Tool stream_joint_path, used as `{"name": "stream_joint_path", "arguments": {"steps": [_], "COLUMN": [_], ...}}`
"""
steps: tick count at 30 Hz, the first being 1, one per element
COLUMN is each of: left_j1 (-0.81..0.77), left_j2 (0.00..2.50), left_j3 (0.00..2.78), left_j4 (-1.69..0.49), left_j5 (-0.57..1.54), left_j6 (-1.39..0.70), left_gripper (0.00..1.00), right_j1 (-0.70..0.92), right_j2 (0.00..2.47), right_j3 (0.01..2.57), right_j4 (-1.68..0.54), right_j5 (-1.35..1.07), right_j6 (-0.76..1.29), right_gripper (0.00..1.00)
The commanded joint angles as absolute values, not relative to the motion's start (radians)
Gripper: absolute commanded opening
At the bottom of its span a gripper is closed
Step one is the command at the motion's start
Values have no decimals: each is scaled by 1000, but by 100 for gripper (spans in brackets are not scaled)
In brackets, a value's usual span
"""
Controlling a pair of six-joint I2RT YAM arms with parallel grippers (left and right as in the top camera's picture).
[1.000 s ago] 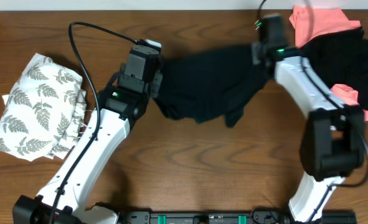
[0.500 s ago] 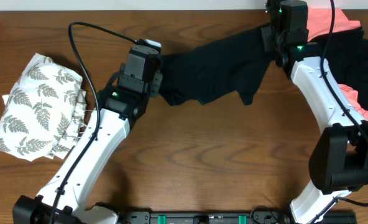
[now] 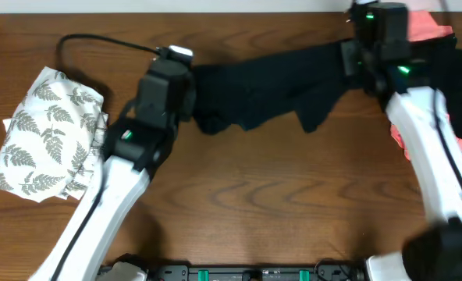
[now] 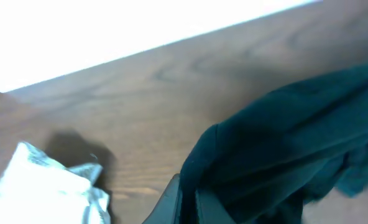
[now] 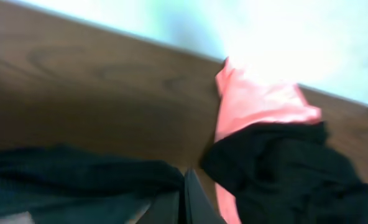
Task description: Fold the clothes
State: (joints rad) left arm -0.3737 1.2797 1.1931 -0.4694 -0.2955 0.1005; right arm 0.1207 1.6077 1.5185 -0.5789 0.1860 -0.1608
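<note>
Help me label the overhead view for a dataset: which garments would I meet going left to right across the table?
Fern-print garment → black garment, stretched across the middle → salmon-pink garment, in the far right corner. More black fabric overlaps the pink one, so I leave it out.

I observe the black garment (image 3: 270, 87) stretched along the far edge, the salmon-pink garment (image 3: 428, 23) bunched in the far-right corner, and the fern-print garment (image 3: 47, 133) folded flat at the left edge.

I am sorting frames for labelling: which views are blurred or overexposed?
Overhead: mostly sharp, evenly lit, only the right arm smeared. Left wrist: soft focus on the black garment, background blown white. Right wrist: blurriest, salmon-pink garment smeared, top washed out.
</note>
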Motion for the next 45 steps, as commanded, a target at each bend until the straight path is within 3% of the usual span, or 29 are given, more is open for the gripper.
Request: {"name": "stream_joint_path", "arguments": {"steps": [1, 7, 14, 26, 28, 29, 31, 33, 35, 39, 45], "left_j1": [-364, -364, -364, -340, -313, -302, -274, -249, -228, -206, -216], "left_j2": [1147, 949, 877, 1231, 1325, 1362, 1435, 1484, 1513, 1517, 1517], "left_j3": [1210, 1210, 1210, 1208, 1208, 1208, 1208, 1208, 1208, 1208, 1208], "left_j4": [-470, -470, -471, -431, -387, -366, -319, -286, -275, -290, -363], "left_j5": [-327, -326, -323, -328, -329, -329, -335, -336, -335, -335, -306], "left_j6": [81, 81, 81, 85, 85, 85, 86, 110, 131, 130, 73], "left_gripper": [6, 6, 6, 7, 7, 10, 17, 35, 51, 72, 76], "right_j1": [119, 124, 138, 138, 137, 136, 133, 127, 118, 105, 107], "right_j2": [1458, 1286, 1251, 1517, 1603, 1642, 1710, 1757, 1782, 1782, 1782], "right_j3": [1533, 1533, 1531, 1530, 1530, 1530, 1530, 1531, 1531, 1531, 1529], "right_j4": [-617, -709, -799, -800, -761, -736, -682, -638, -612, -612, -756], "right_j5": [147, 53, 47, -19, -1, 18, 84, 144, 169, 164, 24], "right_j6": [-120, -120, -120, -121, -121, -121, -120, -120, -120, -73, -44], "right_gripper": [1, 1, 1, 2, 21, 40, 56, 67, 72, 75, 72]}}
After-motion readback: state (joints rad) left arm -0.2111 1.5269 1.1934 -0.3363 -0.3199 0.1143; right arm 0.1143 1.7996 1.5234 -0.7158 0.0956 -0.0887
